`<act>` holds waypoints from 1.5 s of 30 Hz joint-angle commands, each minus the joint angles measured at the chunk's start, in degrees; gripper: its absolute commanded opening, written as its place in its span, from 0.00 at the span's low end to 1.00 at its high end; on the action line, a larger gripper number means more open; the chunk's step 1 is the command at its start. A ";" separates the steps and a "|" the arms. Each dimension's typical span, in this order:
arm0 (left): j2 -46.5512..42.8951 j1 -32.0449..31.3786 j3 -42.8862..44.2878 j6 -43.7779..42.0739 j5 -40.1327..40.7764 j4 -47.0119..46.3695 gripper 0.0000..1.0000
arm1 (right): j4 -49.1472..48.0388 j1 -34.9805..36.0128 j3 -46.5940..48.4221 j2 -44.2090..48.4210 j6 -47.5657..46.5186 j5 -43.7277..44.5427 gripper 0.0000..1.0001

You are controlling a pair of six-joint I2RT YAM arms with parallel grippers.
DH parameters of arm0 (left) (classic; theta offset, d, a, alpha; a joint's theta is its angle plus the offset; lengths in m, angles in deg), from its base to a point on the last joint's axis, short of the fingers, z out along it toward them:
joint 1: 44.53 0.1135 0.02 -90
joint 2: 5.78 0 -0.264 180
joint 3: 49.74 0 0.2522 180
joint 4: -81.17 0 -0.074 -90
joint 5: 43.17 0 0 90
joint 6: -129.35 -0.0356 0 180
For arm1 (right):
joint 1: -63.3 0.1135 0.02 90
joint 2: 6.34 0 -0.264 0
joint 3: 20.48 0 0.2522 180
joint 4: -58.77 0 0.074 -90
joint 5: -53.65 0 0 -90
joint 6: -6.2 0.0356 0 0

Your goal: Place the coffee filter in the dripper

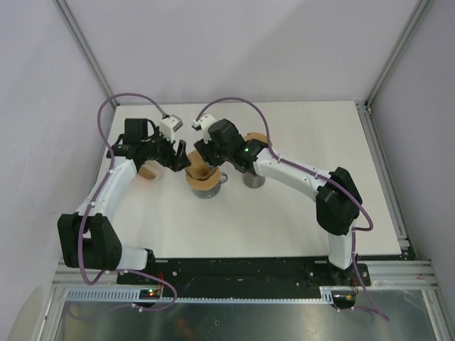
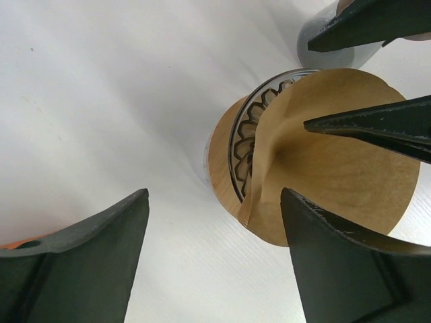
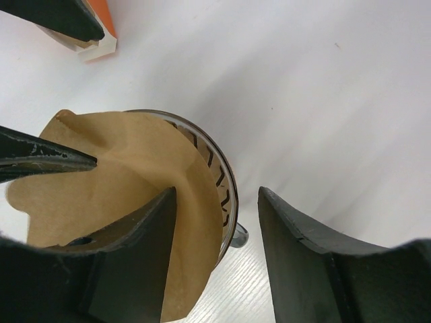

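- Closest to the lens, the right tool [image 3: 218, 192] stands partly open and grips nothing. One finger reaches down inside the paper and the other hangs outside the glass, so the filter's wall and the rim sit loose in the gap. I'd guess the inner finger is there to press the paper against the cone.
- From the opposite side, the left tool [image 2: 214, 195] is spread wide and empty too. Bare bench [image 2: 101, 101] shows between its fingers, and one fingertip reaches over the paper.
- Between them, the coffee filter [image 3: 128, 168] sits in the mouth of the dripper [image 2: 225, 158] but does not look seated. It is creased down one side, much of it stands above the rim, and the ribbed inner wall shows bare on one side. To my eye it needs spreading and pushing down.
- Upright on a grey mug between the two arms, the dripper has a wooden collar round it.
- Just beside it, under the right forearm, stands a grey cylinder with a wooden top [image 1: 254, 180]. An orange-and-white object [image 3: 106, 23] lies near the left tool; I cannot tell what it is.
- Both tools crowd the same small opening, fingertips close together. Either one lifting out could snag the loose paper and drag it along, and the cylinder looks close enough for the right arm to nudge.
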 commanded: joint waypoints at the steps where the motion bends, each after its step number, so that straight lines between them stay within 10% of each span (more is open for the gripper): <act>1: -3.22 -0.16 2.87 -1.52 -0.32 -0.21 0.85 | -0.33 0.35 3.22 2.91 -1.01 -0.16 0.57; 31: -5.33 3.43 8.31 0.98 6.94 -0.61 1.00 | 1.14 -2.91 0.22 21.76 -3.55 2.84 0.68; 45: -7.24 7.73 -7.49 12.15 26.48 -26.75 1.00 | 0.73 -34.02 -24.58 40.83 6.45 4.44 0.74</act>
